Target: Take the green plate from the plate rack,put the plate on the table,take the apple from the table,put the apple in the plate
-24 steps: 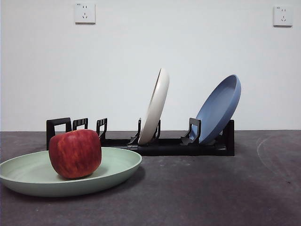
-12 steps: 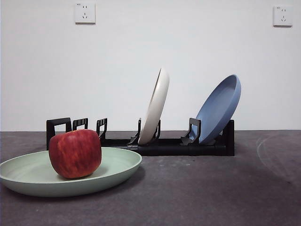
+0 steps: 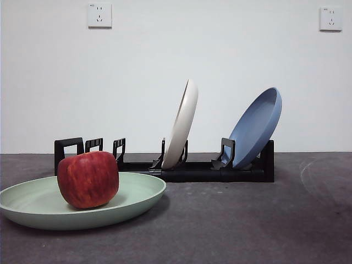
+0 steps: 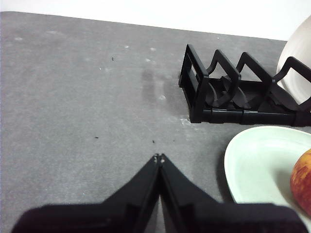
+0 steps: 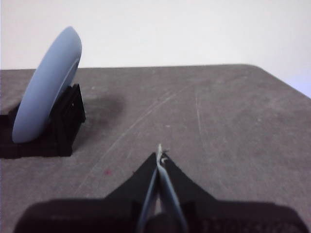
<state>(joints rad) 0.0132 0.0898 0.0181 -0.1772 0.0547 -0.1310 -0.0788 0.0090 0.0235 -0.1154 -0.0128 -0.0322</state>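
The green plate (image 3: 38, 212) lies flat on the table (image 3: 247, 225) at the front left, with the red apple (image 3: 88, 179) resting in it. The plate (image 4: 257, 160) and the apple's edge (image 4: 302, 182) also show in the left wrist view. The black plate rack (image 3: 187, 170) stands behind, and its handle end (image 4: 197, 90) shows in the left wrist view. My left gripper (image 4: 159, 158) is shut and empty, above bare table beside the plate. My right gripper (image 5: 160, 151) is shut and empty, off the rack's blue-plate end. Neither gripper shows in the front view.
A cream-white plate (image 3: 181, 125) and a blue plate (image 3: 256, 127) stand tilted in the rack. The blue plate (image 5: 46, 87) also shows in the right wrist view. The table's far edge and corner (image 5: 252, 65) show there. Two wall sockets (image 3: 99, 15) sit high on the white wall.
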